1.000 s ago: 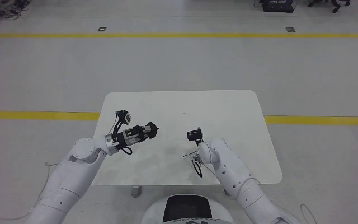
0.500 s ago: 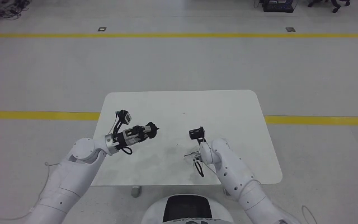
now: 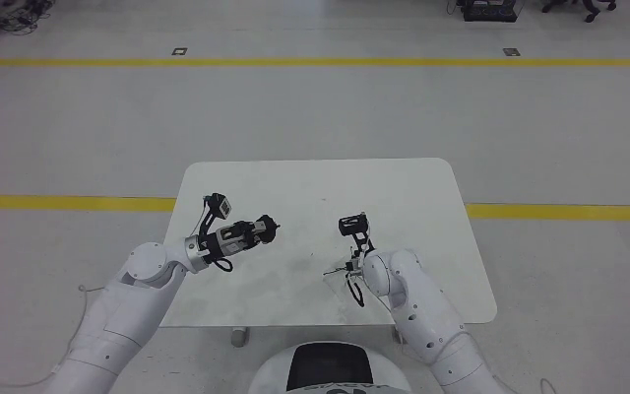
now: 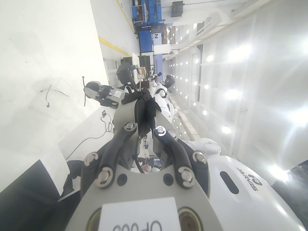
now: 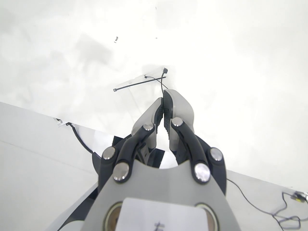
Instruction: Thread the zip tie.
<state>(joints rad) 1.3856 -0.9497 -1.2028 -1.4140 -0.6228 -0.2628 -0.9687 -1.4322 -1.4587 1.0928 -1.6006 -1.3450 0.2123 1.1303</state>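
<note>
My right gripper (image 5: 163,94) is shut on a thin black zip tie (image 5: 163,80). The strap runs out from the fingertips and ends in its small square head. In the top view this gripper (image 3: 346,271) points down near the table's front edge. The left wrist view shows it (image 4: 87,90) from farther off, with the zip tie (image 4: 84,90) hanging from it. My left gripper (image 3: 272,228) hovers above the table's left half with its fingers together. I see a black object between them.
A clear tray (image 5: 131,85) under the right gripper holds loose black zip ties (image 5: 134,84). The white table (image 3: 413,197) is bare at the back and right. Its front edge lies close to the tray (image 4: 55,85).
The right wrist has shifted right and towards the table's back, turning as it went. The left arm has kept still.
</note>
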